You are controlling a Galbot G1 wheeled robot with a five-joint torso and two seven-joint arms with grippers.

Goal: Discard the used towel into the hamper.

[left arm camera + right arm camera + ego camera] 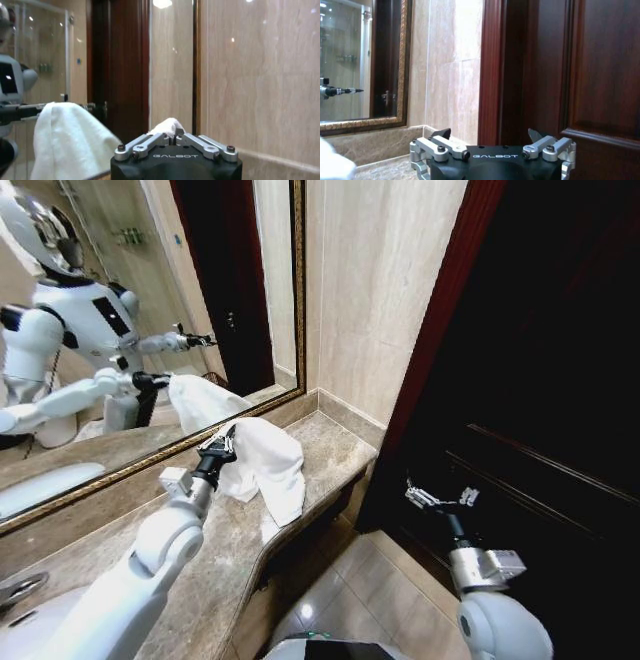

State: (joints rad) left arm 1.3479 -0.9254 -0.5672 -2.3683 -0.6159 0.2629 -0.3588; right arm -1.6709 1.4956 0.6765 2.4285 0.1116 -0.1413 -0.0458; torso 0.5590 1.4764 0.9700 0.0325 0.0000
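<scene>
Left gripper [226,442] clamped on crumpled white cloth towel [268,465], draping long-ways down over brown marble counter [322,448]; right gripper [440,498] spread open, holding nothing, near dark wooden door [560,380].

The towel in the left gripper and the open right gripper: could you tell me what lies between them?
In the head view, between the white towel, held by the left gripper, and the right gripper, lie the counter's edge and tiled floor.

Warm indoor light fell from overhead; a ceiling lamp [162,3] glared off the glossy wall tiles [260,75] as small bright specks. The dark wooden door [540,360] swallowed the light, nearly black. The head view bowed strongly at its edges. The white towel [265,460] looked slightly overexposed.
</scene>
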